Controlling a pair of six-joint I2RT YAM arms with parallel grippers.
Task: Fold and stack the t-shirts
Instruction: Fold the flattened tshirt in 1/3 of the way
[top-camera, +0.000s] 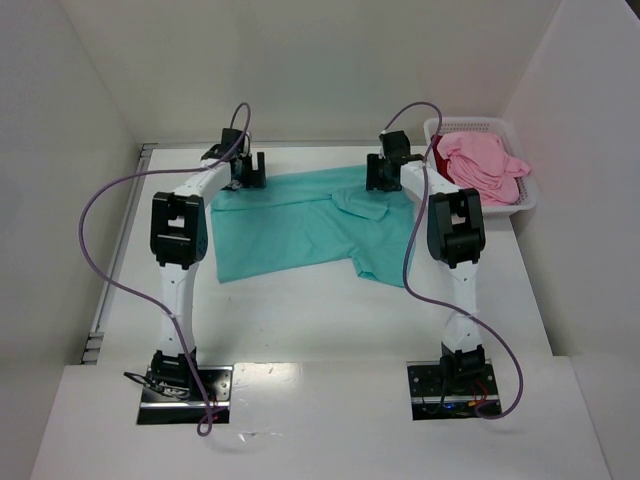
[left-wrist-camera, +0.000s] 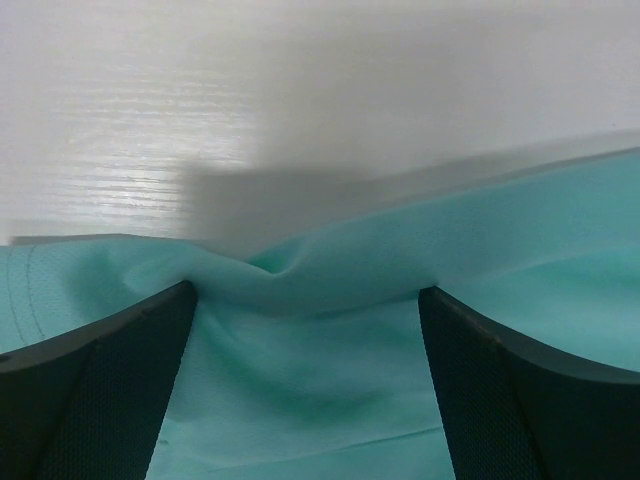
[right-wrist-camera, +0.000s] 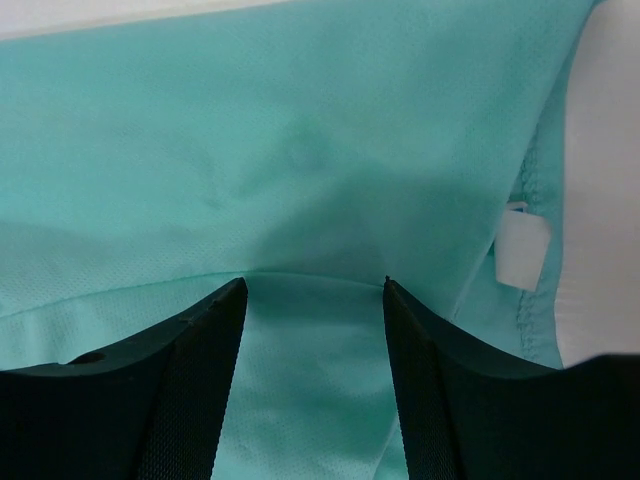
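Wrist views: teal t-shirt (left-wrist-camera: 320, 300) between both jaws.

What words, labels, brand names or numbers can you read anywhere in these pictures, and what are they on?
No text can be read anywhere in these views.
White tag sewn at the seam of the teal t-shirt: no print shows; it is either blank or too blurred to tell.
Pink t-shirt and white basket: no lettering visible.
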